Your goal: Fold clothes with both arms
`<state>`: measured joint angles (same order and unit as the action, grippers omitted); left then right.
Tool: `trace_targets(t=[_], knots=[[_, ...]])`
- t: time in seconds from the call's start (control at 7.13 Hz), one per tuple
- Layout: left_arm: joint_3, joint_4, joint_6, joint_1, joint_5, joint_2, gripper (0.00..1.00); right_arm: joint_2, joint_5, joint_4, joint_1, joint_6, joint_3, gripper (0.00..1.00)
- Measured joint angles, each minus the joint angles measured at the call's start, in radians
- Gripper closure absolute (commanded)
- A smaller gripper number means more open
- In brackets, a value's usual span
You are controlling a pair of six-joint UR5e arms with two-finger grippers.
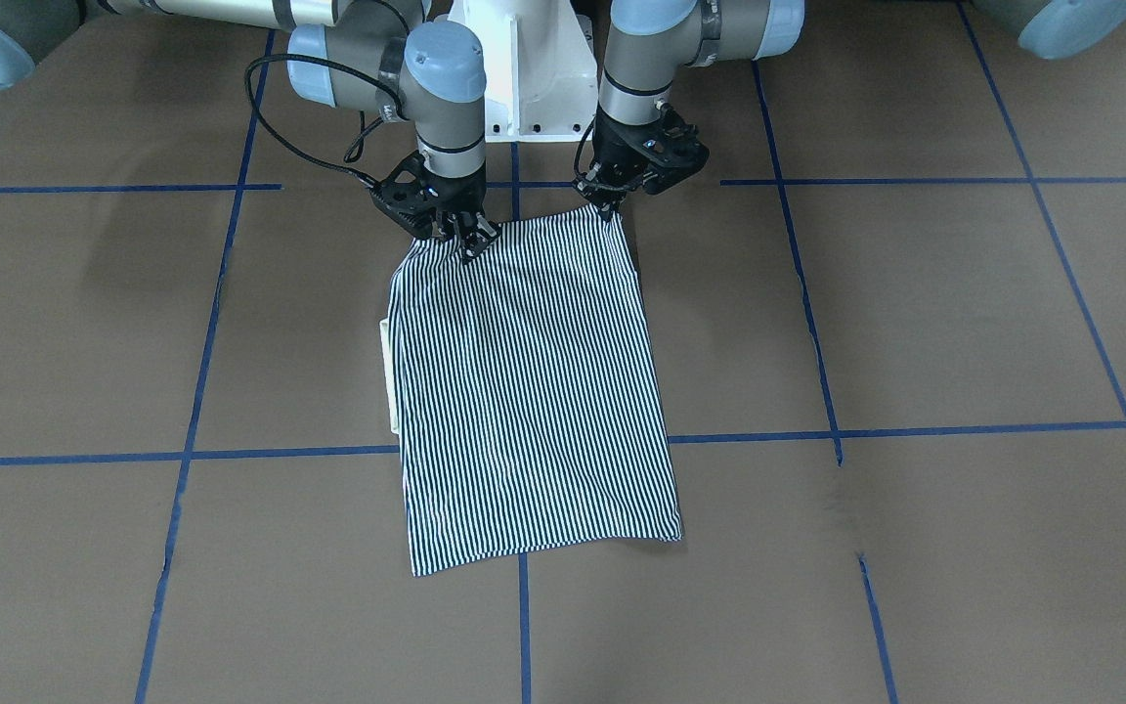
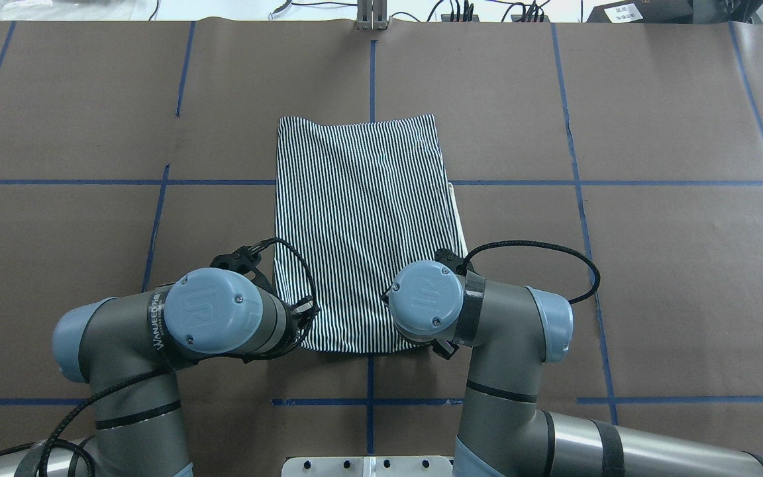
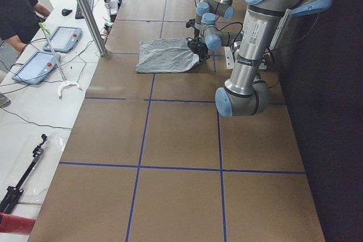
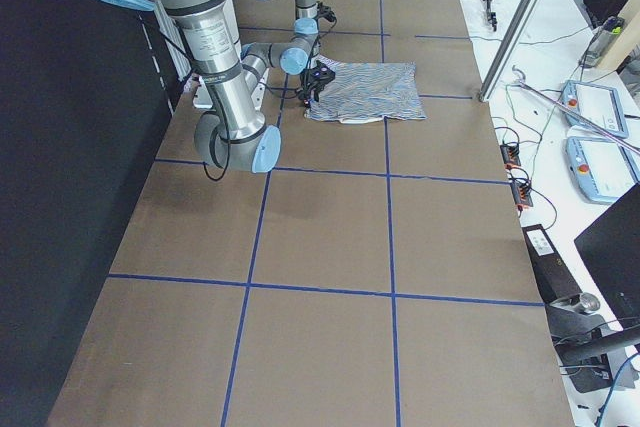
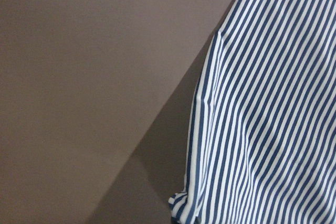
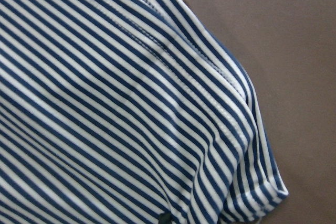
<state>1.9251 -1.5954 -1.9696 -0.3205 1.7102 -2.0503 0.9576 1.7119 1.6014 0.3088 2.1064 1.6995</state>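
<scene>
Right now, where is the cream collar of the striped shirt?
In the front-facing view the collar peeks out along the shirt's left edge, the robot's right side, below the right gripper.

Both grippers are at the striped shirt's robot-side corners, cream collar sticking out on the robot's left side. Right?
Wrong side. The cream collar pokes out from the striped shirt on the robot's right, as the overhead exterior view shows. The left gripper and right gripper are at its robot-side corners, as said.
</scene>
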Motion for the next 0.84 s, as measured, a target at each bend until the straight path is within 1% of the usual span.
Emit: trace_targets(t=[0.42,0.84], knots=[[0.000,0.000,0.000,0.000,0.000,-0.004,1.00,-0.001,0.001,-0.001,0.004,0.001,0.011,1.00],[0.007,0.001,0.001,0.007,-0.001,0.000,1.00,0.026,0.014,-0.001,0.007,0.000,0.079,1.00]])
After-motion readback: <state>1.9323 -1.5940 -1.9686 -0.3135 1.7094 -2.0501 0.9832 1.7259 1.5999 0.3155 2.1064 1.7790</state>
